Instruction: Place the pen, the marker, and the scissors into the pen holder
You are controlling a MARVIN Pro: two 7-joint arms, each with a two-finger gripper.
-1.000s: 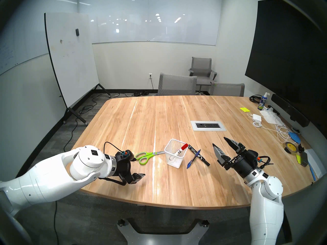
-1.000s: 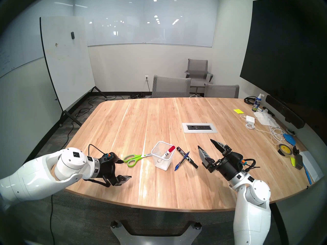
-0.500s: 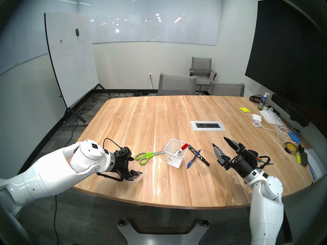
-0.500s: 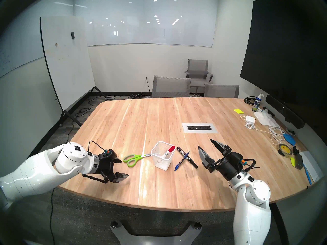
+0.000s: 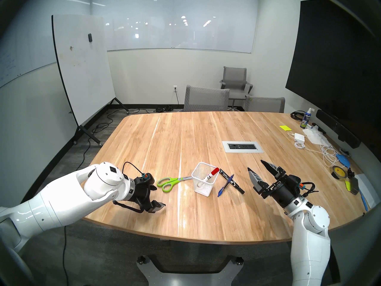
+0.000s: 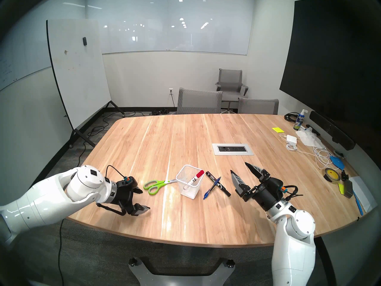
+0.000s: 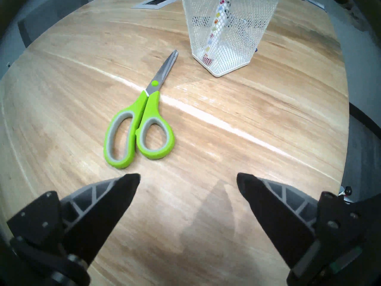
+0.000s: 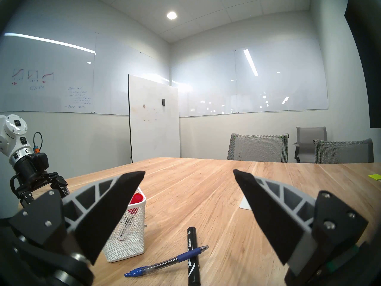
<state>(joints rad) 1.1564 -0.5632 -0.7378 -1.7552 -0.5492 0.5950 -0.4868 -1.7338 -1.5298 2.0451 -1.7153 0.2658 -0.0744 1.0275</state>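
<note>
The left gripper [image 7: 188,177] hangs over the wooden table [image 5: 206,217] with its jaws spread wide and nothing between them, and in its wrist view the scissors [image 7: 142,122] lie flat at centre frame, just above the black fingertips [image 7: 129,180]. Lime-green plastic loops with grey inner lining sit toward the camera; the shut silver blades run up and to the right, their tip ending near the base of the pen holder [image 7: 226,31], though contact cannot be made out.

These scissors look stiff and fairly light, but the blades are smooth metal and lie thin against the wood, so I judge them a slippery, low target. The thick green shank between the pivot and the loops looks like the better place to pinch: grippy plastic, raised off the surface, close to the balance point.

The holder is white wire mesh, square-rimmed, tapering downward, see-through. It probably weighs little and could slide or tip if nudged. A red-capped marker [image 5: 210,175] leans inside it already.

In the head view, right of the holder, the slim blue pen [image 5: 225,185] lies across a thick black marker [image 5: 232,181], the two forming an X on the table. Both are smooth round barrels, likely to roll. The pen, resting on top, looks the easier to lift first.

The right gripper [image 5: 256,165] is raised at right of centre, jaws wide apart, empty.
</note>
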